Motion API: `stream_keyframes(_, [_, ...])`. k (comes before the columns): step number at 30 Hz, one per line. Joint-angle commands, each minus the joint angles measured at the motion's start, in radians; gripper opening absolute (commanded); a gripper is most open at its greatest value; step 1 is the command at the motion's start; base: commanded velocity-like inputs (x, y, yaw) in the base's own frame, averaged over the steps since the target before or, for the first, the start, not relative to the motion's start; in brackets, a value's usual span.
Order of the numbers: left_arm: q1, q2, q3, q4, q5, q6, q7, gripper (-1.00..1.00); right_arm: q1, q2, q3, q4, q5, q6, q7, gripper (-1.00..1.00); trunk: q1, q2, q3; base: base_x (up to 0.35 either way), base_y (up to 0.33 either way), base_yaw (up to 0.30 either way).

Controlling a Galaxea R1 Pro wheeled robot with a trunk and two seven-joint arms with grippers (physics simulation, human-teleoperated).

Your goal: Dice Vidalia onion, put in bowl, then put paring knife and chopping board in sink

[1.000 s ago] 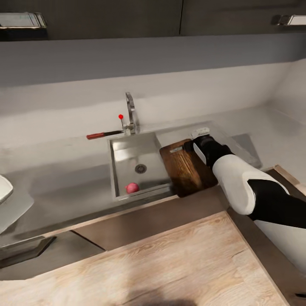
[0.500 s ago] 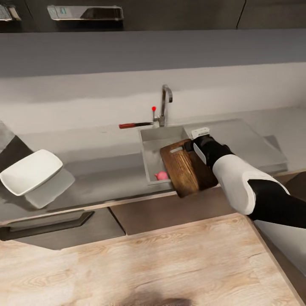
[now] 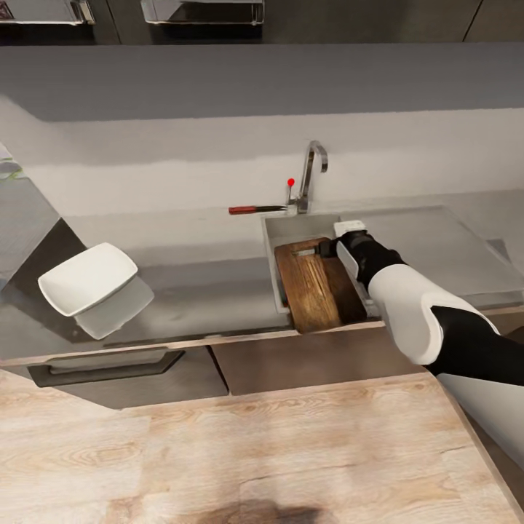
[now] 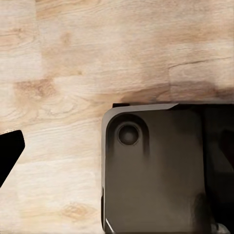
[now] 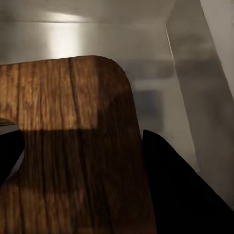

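The head view is evenly and moderately lit, with no single light source identified. A broad grey shadow band is cast along the upper wall (image 3: 255, 80) beneath the dark cabinets. A soft reflection of the white bowl (image 3: 87, 278) is seen on the glossy countertop (image 3: 189, 291) just beside it. A dark smudge of shadow is noted on the wooden floor (image 3: 255, 451) at the bottom edge. Rendering is slightly soft, and fine edges are smeared. In the right wrist view, a bright glare patch is recorded on the metal sink wall (image 5: 63, 39), and the near half of the chopping board (image 5: 68, 136) is shadowed. The left wrist view is bright and fairly clear.
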Motion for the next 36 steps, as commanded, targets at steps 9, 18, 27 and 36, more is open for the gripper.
stream_keyframes(9, [0.001, 0.000, 0.002, 0.008, 0.000, -0.001, 0.000, 1.00, -0.001, -0.025, -0.152, -0.005, 0.001, 0.002, -0.099, -1.00, 0.001, -0.002, -0.001, 0.000, 0.026, 0.003])
stream_keyframes(18, [0.001, 0.000, 0.002, 0.008, 0.000, -0.001, -0.001, 1.00, -0.001, -0.021, -0.163, -0.005, 0.001, 0.001, -0.106, -1.00, 0.001, -0.002, 0.002, 0.000, 0.274, -0.073])
stream_keyframes(27, [0.001, 0.001, 0.002, 0.014, 0.000, 0.000, -0.001, 1.00, -0.001, -0.018, -0.163, -0.005, 0.001, 0.001, -0.106, -1.00, 0.001, -0.002, 0.012, 0.000, 0.299, -0.205])
stream_keyframes(36, [0.000, 0.001, 0.002, 0.017, 0.000, -0.001, -0.001, 1.00, -0.001, -0.016, -0.163, -0.004, 0.001, 0.000, -0.106, -1.00, 0.001, -0.002, 0.023, 0.000, 0.299, -0.209])
